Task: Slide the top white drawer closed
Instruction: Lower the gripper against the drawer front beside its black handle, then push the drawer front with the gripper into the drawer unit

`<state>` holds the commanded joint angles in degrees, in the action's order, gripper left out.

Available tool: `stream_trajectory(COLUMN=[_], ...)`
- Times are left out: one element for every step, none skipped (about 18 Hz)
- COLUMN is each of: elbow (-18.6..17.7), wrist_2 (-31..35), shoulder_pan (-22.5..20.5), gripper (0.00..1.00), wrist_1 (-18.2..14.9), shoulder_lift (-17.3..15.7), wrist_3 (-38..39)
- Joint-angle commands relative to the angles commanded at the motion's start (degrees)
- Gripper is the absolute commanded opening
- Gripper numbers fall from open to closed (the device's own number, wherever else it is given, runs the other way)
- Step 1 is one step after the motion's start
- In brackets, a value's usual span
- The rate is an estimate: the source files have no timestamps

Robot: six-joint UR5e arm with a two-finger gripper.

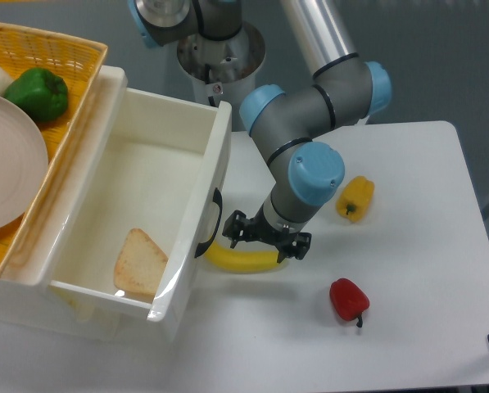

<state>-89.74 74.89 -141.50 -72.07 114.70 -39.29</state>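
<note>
None of the closing was judged done: the drawer [138, 213] was found pulled fully out on the worktop [408, 270], bread [140, 262] inside. The hand [263, 237] was noted spread wide, empty, above a banana [240, 259], near the handle [210, 223].

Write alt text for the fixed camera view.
A robot arm's gripper hangs over a banana beside the open top white drawer, which holds a slice of bread. A red pepper and yellow pepper lie on the white table.
</note>
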Motion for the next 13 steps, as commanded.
stream_trajectory(elbow=[0.0,-0.1,-0.1,-0.1,0.0,0.0,0.0,0.0,-0.1,-0.1,0.0,0.0,0.0], wrist_2=[-0.5,-0.8,-0.8,-0.8,-0.9,-1.0,-1.0,-1.0,-1.3,-1.6,-1.7,-1.7,-1.8], shoulder_pan=[0.0,0.1,0.1,0.1,0.1,0.1,0.1,0.2,0.2,0.3,0.5,0.5,0.7], gripper=[1.0,1.0,1.0,1.0,1.0,1.0,1.0,1.0,1.0,1.0,1.0,1.0,1.0], wrist_1=[0.0,0.0,-0.1,-0.2,-0.2,-0.3,-0.3,-0.4,-0.4,-0.4,-0.4,-0.4,-0.4], shoulder_lift=[0.0,0.0,0.0,-0.1,-0.3,-0.4,-0.4,-0.5,-0.6,-0.7,-0.8,-0.8,-0.9], wrist_3=[0.0,0.0,0.0,0.0,0.0,0.0,0.0,0.0,0.0,0.0,0.0,0.0,0.1])
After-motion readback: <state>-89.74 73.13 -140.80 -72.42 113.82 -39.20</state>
